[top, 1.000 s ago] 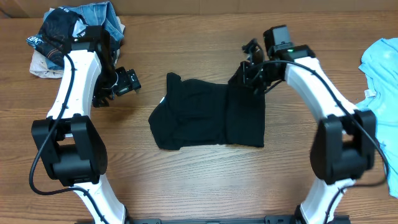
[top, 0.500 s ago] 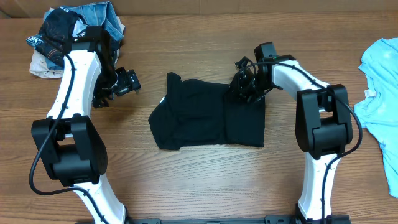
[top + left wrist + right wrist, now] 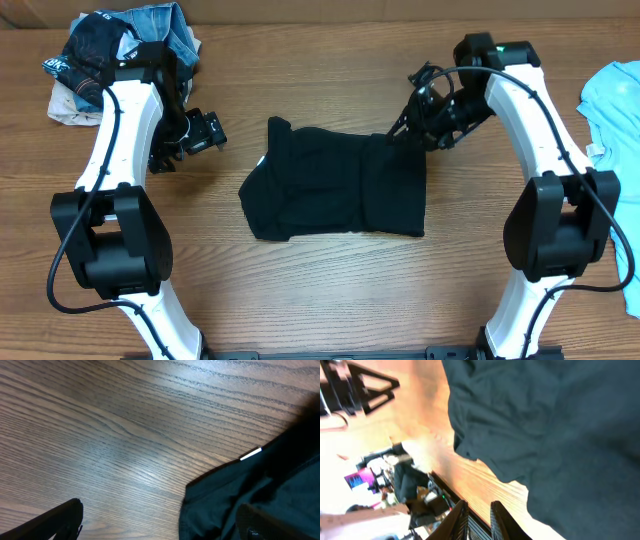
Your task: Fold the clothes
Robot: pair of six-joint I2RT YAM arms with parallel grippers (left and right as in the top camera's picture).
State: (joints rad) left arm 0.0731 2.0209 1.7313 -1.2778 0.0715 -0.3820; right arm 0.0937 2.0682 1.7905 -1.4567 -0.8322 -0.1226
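The black shirt of the clothes lies folded into a rough rectangle at the table's centre, with its small white label showing at its left edge. My right gripper hovers just off the shirt's upper right corner. In the right wrist view its fingers stand a narrow gap apart with nothing between them, and the black shirt fills the upper right of the frame beyond. My left gripper is wide open left of the shirt, its right finger short of the fabric edge. A light blue T-shirt lies at the far right.
A heap of other garments, dark and denim, sits at the back left corner behind the left arm. Bare wooden table lies in front of the shirt. Both arm bases stand at the near edge.
The right gripper, low on the shirt's upper right corner before, has lifted and drawn back to the right, its fingers parted a little. The shirt and the left arm have not moved.
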